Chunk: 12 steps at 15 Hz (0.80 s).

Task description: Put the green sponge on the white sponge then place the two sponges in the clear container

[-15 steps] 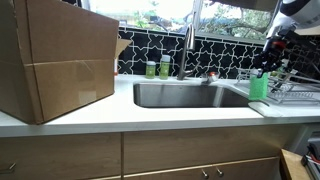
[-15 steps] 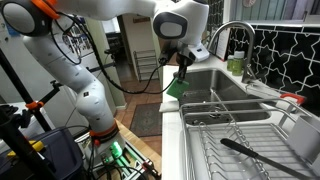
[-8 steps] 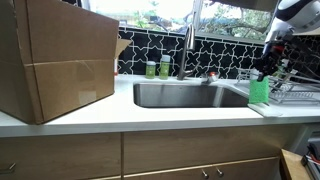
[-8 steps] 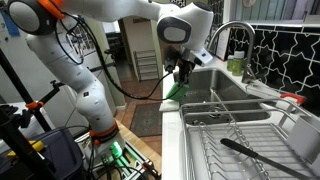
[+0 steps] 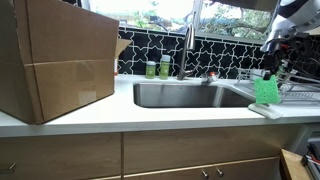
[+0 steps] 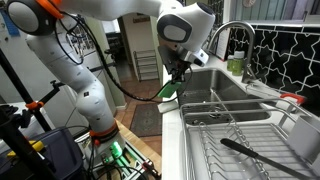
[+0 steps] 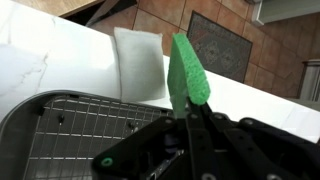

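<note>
My gripper (image 7: 190, 112) is shut on the green sponge (image 7: 185, 68), which stands on edge out of the jaws. The white sponge (image 7: 138, 62) lies flat on the white counter, just beyond and to the left of the green one in the wrist view. In both exterior views the green sponge (image 5: 267, 90) (image 6: 170, 90) hangs tilted under the gripper (image 5: 272, 72) (image 6: 180, 74), close above the white sponge (image 5: 265, 110) at the counter's front edge beside the sink. No clear container shows in any view.
A wire dish rack (image 6: 240, 140) with a black utensil (image 6: 250, 150) stands next to the white sponge. The steel sink (image 5: 190, 95) and faucet (image 5: 187, 50) are alongside. Two small green bottles (image 5: 157, 68) stand behind the sink. A large cardboard box (image 5: 55, 60) fills the far counter.
The gripper has turned and tilted the green sponge over the white sponge, with little other movement. It stays shut on the sponge.
</note>
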Tool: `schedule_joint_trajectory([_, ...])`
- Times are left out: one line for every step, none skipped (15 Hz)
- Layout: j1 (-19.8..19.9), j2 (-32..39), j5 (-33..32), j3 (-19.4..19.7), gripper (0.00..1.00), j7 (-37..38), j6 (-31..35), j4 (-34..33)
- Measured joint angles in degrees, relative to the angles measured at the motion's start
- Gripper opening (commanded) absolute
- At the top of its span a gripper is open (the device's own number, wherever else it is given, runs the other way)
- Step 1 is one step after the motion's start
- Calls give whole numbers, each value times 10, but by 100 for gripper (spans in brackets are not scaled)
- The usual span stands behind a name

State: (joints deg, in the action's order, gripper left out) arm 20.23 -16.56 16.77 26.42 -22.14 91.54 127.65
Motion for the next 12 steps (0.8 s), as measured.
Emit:
schedule_joint_trajectory([0,0,0,5,4,-21,-10,-3])
schedule_joint_trajectory([0,1,0,11,4,-45,-22,-6])
schedule_joint_trajectory([0,2,-1,16,4,-70,-34,-10])
schedule_joint_trajectory([0,5,-2,21,4,-96,-44,-14])
schedule_joint_trajectory([0,8,-2,25,4,-123,-52,-17])
schedule_joint_trajectory([0,13,-3,27,4,-151,-58,-20])
schedule_joint_trajectory([0,19,-5,28,4,-175,-62,-23])
schedule_joint_trajectory([0,27,-6,28,4,-196,-63,-25])
schedule_joint_trajectory([-1,36,-7,28,4,-218,-63,-29])
schedule_joint_trajectory([-1,45,-8,26,4,-238,-63,-33])
schedule_joint_trajectory([-2,55,-8,25,4,-257,-63,-37])
schedule_joint_trajectory([-3,65,-8,22,4,-278,-63,-43])
